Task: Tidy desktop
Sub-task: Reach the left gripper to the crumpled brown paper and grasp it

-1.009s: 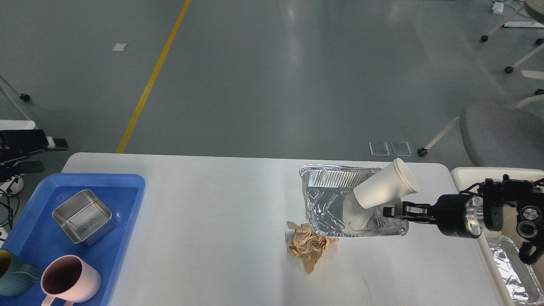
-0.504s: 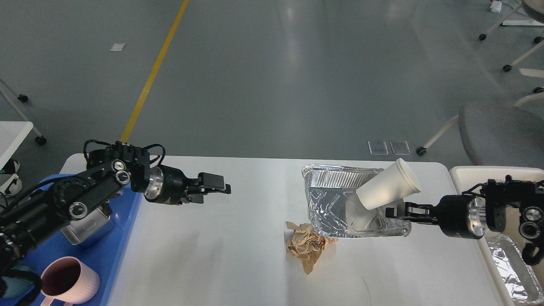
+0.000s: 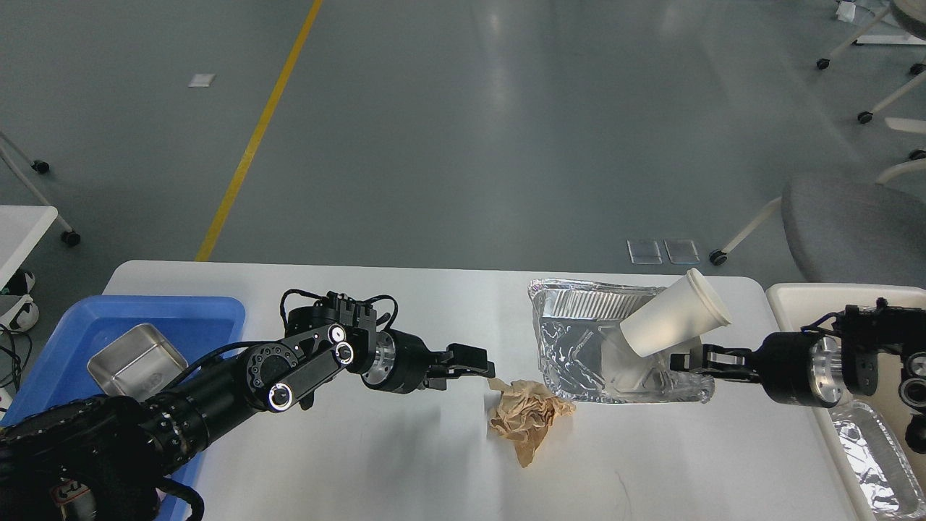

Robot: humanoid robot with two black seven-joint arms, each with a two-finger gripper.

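Observation:
The white desktop (image 3: 347, 449) holds a crumpled brown paper ball (image 3: 526, 420) near its middle. Right of it, held up above the desktop, is a foil tray (image 3: 579, 347) with a white paper cup (image 3: 673, 316) leaning tilted inside it. My right gripper (image 3: 681, 360) reaches in from the right and is shut on the foil tray's near right rim, just under the cup. Coming in from the left, my left gripper (image 3: 481, 367) hovers open just left of the paper ball with nothing between its fingers.
A blue plastic tray (image 3: 210, 311) at the left edge holds a steel box (image 3: 134, 358); my left arm covers its near part. A cream-white bin (image 3: 796, 297) off the right edge holds another foil tray (image 3: 872, 456). A grey chair (image 3: 854, 231) stands behind it.
My left arm came into view and swept right across the desktop to the paper ball. My right gripper pulled the foil tray and cup a little to the right.

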